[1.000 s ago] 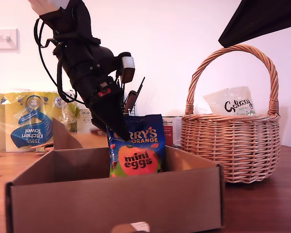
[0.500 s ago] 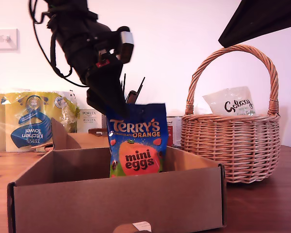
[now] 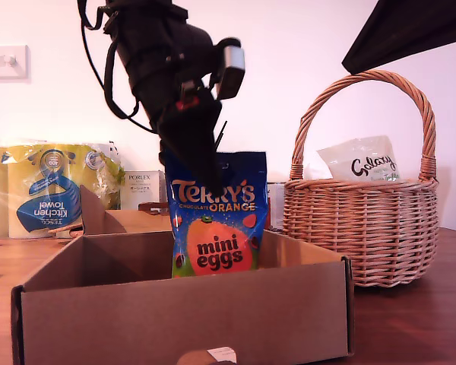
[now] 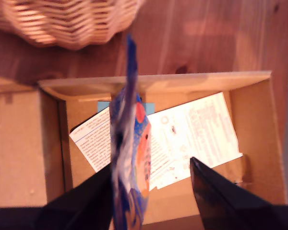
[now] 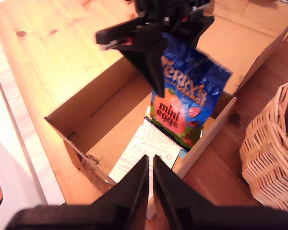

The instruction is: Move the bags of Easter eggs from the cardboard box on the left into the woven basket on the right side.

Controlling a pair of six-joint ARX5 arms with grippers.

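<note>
The cardboard box (image 3: 182, 304) stands nearest on the desk (image 3: 410, 319), a printed sheet (image 4: 192, 136) on its floor. Above it my first gripper (image 3: 205, 163) holds the Terry's Orange mini eggs bag (image 3: 216, 220), fingers clamped on its top edge. My second gripper (image 5: 150, 184) hovers with fingers together. Behind, toward the exterior view's right, a Galaxy bag (image 3: 362, 160) lies in the woven basket (image 3: 361, 228).

Gripper and mini eggs bag above the cardboard box (image 3: 182, 315), arched handle of the woven basket (image 3: 362, 228) at exterior view's right, Galaxy bag (image 3: 362, 159) filling its mouth
</note>
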